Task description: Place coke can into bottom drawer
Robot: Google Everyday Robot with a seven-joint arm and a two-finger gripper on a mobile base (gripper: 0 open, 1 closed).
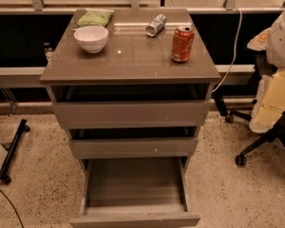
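Observation:
The coke can (182, 43), red-orange with a silver top, stands upright on the right side of the grey-brown cabinet top (133, 56). The bottom drawer (133, 184) is pulled far out toward me at the foot of the cabinet. Its flat grey inside shows bare, with nothing in it. My gripper is in view at the right edge of this frame, and nothing holds the can.
A silver-grey can (156, 25) lies on its side behind the coke can. A white bowl (91, 38) and a green snack bag (94, 18) sit on the left. The two upper drawers (130, 113) stand slightly open. An office chair (270, 108) is at the right, a cable (232, 56) beside it.

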